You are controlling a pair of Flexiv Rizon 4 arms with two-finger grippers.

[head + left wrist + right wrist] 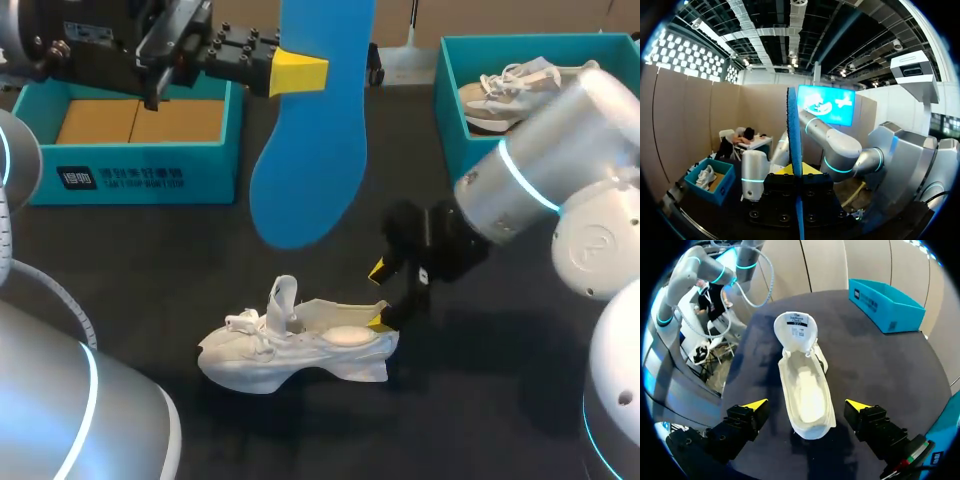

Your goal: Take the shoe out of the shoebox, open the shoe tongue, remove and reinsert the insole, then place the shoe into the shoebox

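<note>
Blue insole [310, 150] hides one of the left fingers [298, 72].

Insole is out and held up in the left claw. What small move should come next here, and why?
Probably keep the left claw still with the blue insole and lower the open right claw to grip the white shoe's heel. The insole hangs in the air above the shoe, the tongue is folded back, the inside looks bare, and the open right claw straddles the heel.
</note>
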